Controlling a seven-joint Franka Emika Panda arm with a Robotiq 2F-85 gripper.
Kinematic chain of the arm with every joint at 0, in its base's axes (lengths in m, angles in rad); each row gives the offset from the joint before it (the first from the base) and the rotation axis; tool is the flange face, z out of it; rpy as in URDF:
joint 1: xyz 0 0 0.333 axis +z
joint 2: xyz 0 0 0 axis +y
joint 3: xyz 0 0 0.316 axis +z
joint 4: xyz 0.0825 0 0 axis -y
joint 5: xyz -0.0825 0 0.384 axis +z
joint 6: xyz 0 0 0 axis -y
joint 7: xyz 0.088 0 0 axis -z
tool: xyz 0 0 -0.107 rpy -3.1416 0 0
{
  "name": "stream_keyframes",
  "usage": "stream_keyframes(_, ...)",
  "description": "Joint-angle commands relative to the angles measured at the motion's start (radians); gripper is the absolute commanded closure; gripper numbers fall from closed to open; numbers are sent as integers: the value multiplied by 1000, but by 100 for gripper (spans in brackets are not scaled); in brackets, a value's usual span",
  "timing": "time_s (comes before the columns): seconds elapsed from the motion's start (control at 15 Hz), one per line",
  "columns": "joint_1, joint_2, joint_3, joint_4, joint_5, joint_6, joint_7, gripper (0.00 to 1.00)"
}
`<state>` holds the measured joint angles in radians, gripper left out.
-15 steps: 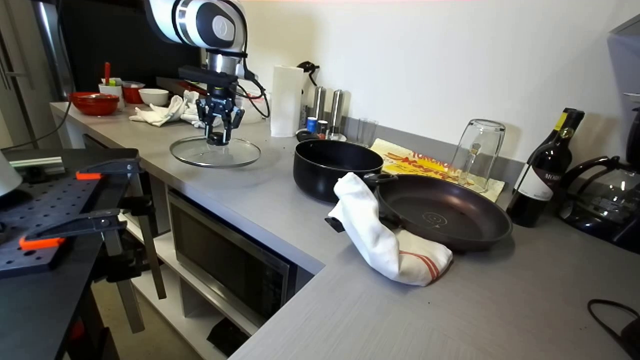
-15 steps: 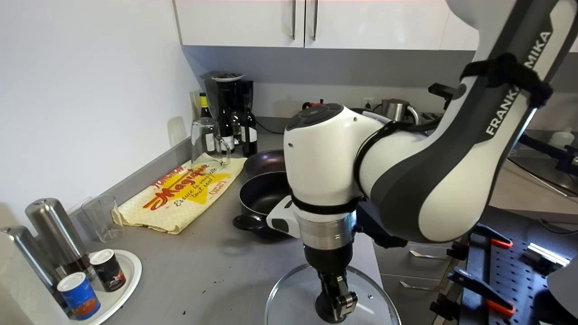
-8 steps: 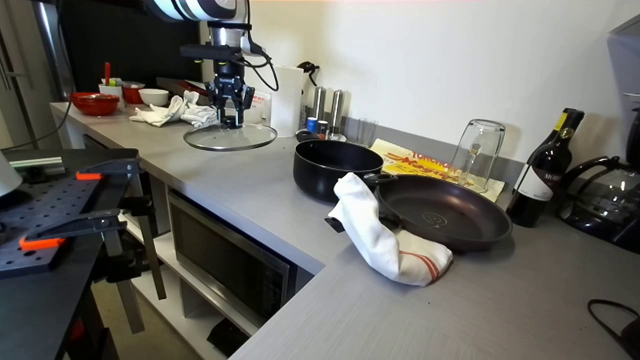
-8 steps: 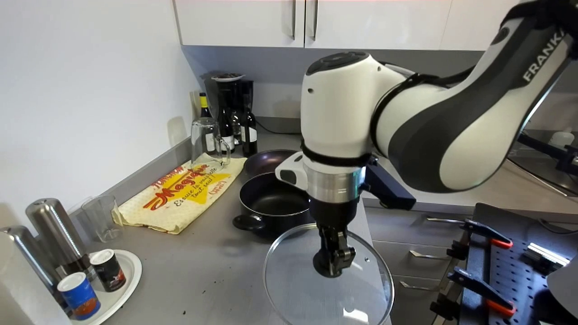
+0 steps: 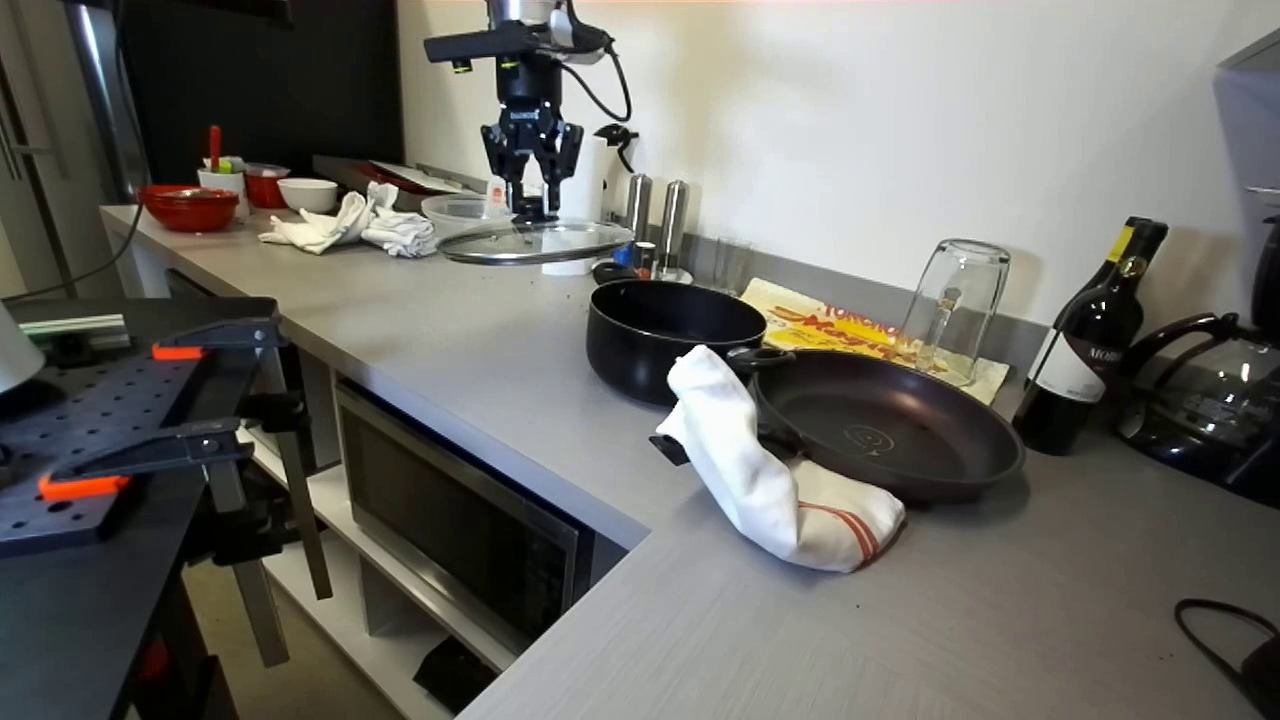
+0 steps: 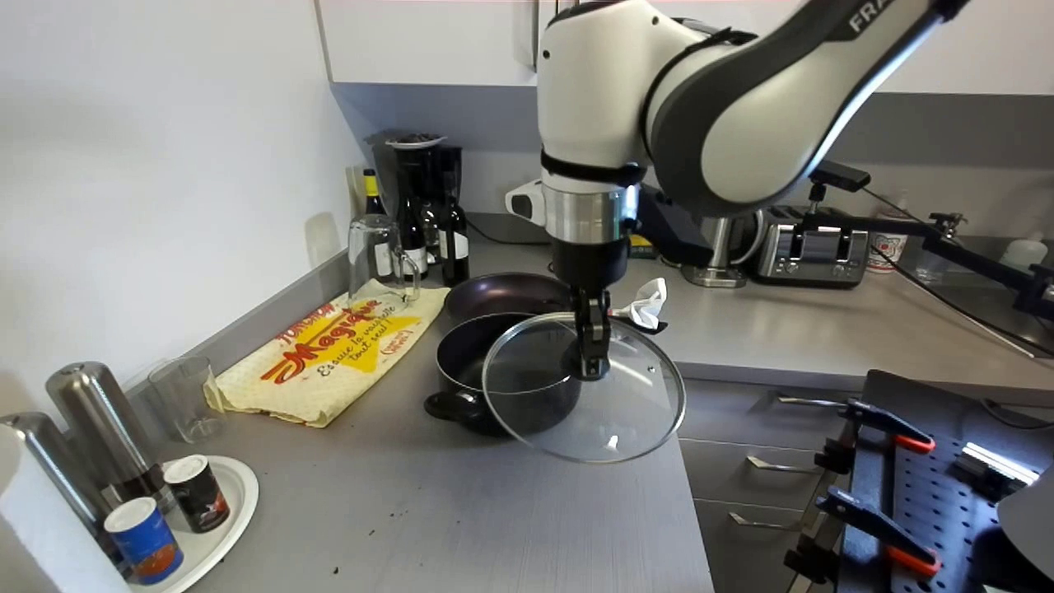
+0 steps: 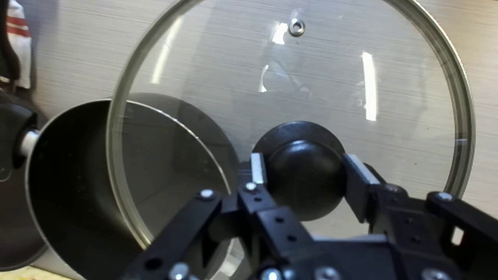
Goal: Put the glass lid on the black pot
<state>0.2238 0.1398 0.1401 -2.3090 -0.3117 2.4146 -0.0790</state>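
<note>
The glass lid (image 5: 592,240) is clear and round with a metal rim. It hangs roughly level in the air above the counter. My gripper (image 5: 535,200) is shut on its dark centre knob, one finger on each side in the wrist view (image 7: 301,175). The black pot (image 5: 640,345) stands upright and uncovered on the counter. In an exterior view the lid (image 6: 634,412) overlaps the near side of the pot (image 6: 471,352). In the wrist view the lid's left part covers the right part of the pot (image 7: 70,167); the lid is higher than the pot and off to one side.
A wide frying pan (image 5: 890,430) stands beside the pot, with a white towel (image 5: 750,480) over its handle. A yellow cloth (image 6: 338,354) and an upturned glass mug (image 5: 955,310) lie along the wall. Steel mills (image 6: 107,428) stand on a plate. The counter's front edge (image 5: 450,425) runs alongside.
My gripper has risen and moved toward the pot with the lid held by its knob. The lid has gone from low over the counter to higher and nearer the pot. The pot has not moved.
</note>
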Motion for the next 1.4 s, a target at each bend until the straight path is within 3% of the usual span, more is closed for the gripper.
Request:
stream_keyframes(0.0, -36, 25, -19, 125, -23, -101, -10, 75)
stream_keyframes(0.8, -133, 341, -53, 544, 63, -197, -127, 75)
stream_keyframes(1.33, -128, 498, -54, 727, 81, -265, -162, 75)
